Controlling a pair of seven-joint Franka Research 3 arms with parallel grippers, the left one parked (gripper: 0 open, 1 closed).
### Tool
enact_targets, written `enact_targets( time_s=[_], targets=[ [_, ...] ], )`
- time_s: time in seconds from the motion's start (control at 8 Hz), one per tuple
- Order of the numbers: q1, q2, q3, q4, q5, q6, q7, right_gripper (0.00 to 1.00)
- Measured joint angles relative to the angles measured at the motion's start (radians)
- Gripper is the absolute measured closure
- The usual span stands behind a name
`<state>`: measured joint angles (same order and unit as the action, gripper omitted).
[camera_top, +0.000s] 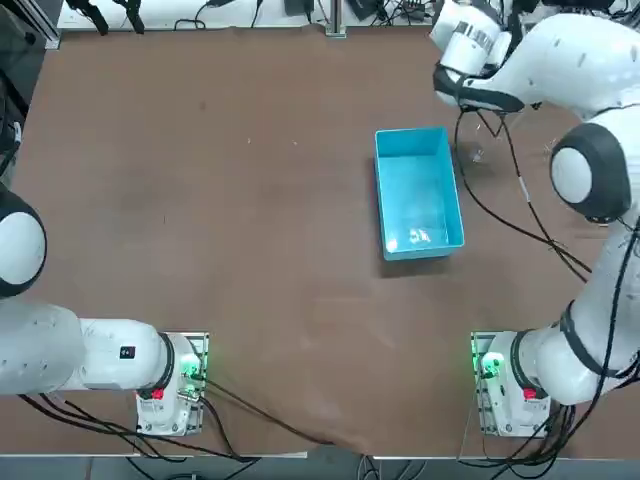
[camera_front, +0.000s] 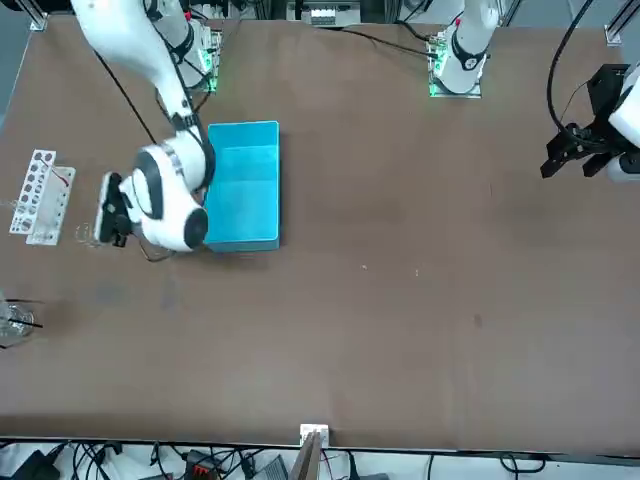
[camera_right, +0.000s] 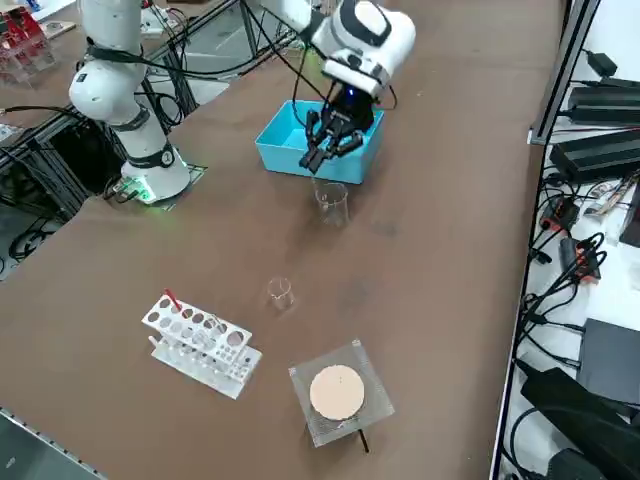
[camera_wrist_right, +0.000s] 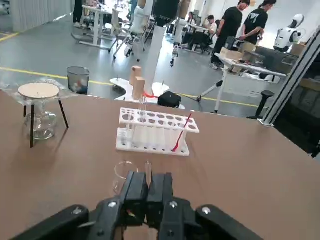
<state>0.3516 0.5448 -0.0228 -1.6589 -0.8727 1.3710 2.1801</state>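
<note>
The right arm's hand (camera_right: 328, 148) hangs clenched, its fingers pressed together, beside the rectangular blue plastic bin (camera_right: 300, 160) on the robot's right. A clear glass beaker (camera_right: 332, 203) stands upright on the brown table (camera_right: 430, 250), near the hand. A white test-tube rack (camera_right: 200, 345) lies well apart.

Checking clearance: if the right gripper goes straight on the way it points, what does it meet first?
Probably the glass beaker just ahead of the right gripper, though depth is unclear.
</note>
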Motion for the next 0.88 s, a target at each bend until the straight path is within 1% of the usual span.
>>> enact_targets(
  time_s=[0.38, 0.62, 0.88],
  targets=[
    [0.019, 0.041, -0.002, 0.048, 0.019, -0.002, 0.053, 0.96],
    [0.04, 0.051, -0.002, 0.089, 0.034, -0.012, 0.07, 0.96],
    [0.04, 0.071, -0.004, 0.096, 0.036, -0.016, 0.105, 0.96]
  ],
)
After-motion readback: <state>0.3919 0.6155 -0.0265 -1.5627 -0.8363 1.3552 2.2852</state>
